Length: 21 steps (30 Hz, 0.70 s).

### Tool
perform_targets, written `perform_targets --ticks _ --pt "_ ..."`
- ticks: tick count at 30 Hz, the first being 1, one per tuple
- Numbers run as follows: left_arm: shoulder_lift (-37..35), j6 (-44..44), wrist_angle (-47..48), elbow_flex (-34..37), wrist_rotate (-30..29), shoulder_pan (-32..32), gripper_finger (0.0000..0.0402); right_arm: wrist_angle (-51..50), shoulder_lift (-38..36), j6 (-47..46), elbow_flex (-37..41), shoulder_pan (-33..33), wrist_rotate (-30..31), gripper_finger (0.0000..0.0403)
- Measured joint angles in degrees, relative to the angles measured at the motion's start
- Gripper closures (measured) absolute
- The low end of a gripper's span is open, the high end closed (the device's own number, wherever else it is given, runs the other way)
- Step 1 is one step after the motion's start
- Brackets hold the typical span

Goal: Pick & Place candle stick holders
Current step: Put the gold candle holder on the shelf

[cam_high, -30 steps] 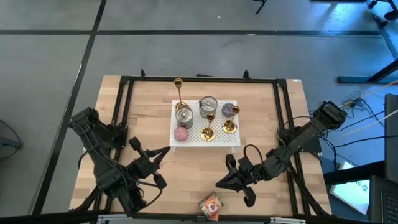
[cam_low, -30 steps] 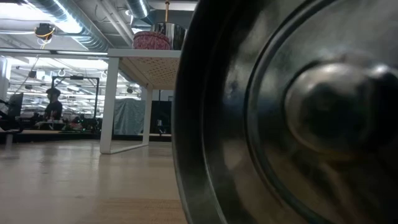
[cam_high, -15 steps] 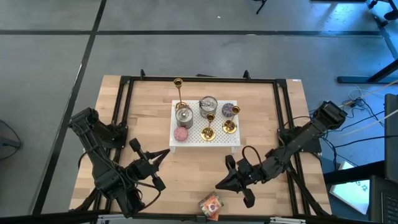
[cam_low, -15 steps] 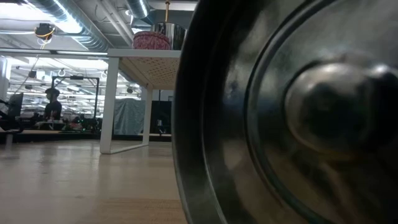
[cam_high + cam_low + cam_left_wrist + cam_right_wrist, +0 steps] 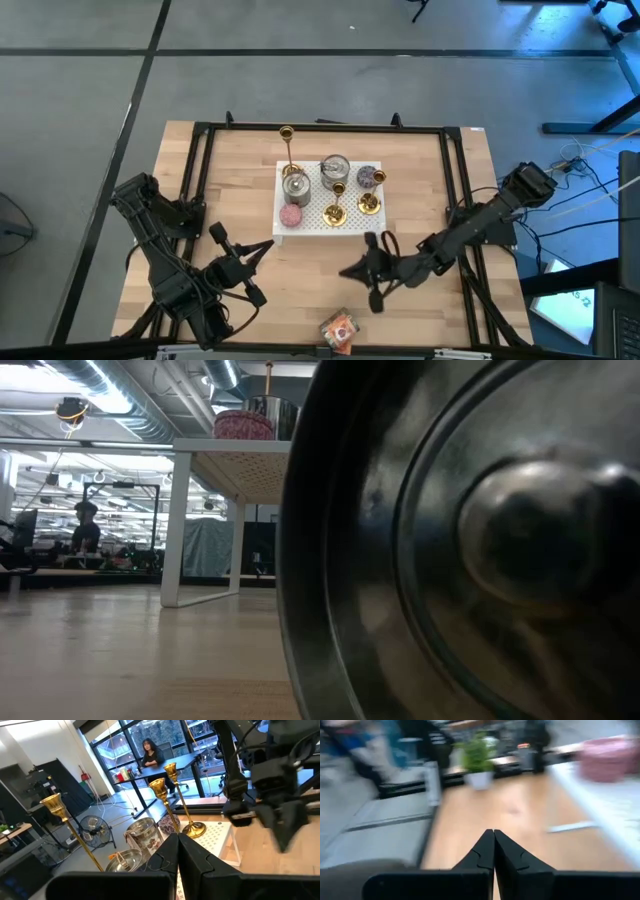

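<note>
**Standing on the white tray: three brass holders, both pincers closed and empty**

Standing upright on the white perforated tray [image 5: 352, 221] at the middle of the table [image 5: 240, 165] are three candle stick holders. The tall one [image 5: 288, 146] rises at the tray's far left corner, just beside a silver tin [image 5: 295, 186]. A short holder [image 5: 336, 206] stands near the tray's front edge, and another short holder [image 5: 372, 196] stands to its right. A second silver tin [image 5: 334, 168] sits behind them, with a purple candle [image 5: 367, 177] just beside it and a pink candle [image 5: 291, 215] at the tray's front left.

The left pincer [image 5: 266, 243] hangs high over the table in front of the tray's left corner, fingers pressed together on nothing; its wrist view looks past the closed tips at the gold stems [image 5: 172, 795] and the tins. The right pincer [image 5: 348, 270] reaches across the table in front of the tray, also shut and empty, apart from the tray's edge. An orange packet [image 5: 340, 329] lies at the table's near edge, well apart from both.

In the low view a dark round object fills most of the picture; what it is cannot be told.
</note>
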State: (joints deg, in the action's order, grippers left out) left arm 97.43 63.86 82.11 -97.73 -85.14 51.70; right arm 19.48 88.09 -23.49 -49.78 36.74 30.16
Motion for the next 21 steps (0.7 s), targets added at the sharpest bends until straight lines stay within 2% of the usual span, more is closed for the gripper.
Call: perform_targets --ticks 4,12,15,21 --pt "0.0 0.0 0.0 0.0 0.0 0.0 0.0400 -1.2 0.0 -1.8 0.0 -0.1 10.6 0.0401" --pt "0.0 0.0 0.0 0.0 0.0 0.0 0.0400 -2.2 0.6 -7.8 0.0 -0.1 25.4 0.0402" --pt "0.0 0.0 0.0 0.0 0.0 0.0 0.0400 -3.0 2.0 -9.1 -0.6 -0.7 25.4 0.0402" --pt "0.0 0.1 0.0 0.0 0.6 0.0 0.0400 -10.2 7.6 -7.5 -7.5 -2.4 20.5 0.0402"
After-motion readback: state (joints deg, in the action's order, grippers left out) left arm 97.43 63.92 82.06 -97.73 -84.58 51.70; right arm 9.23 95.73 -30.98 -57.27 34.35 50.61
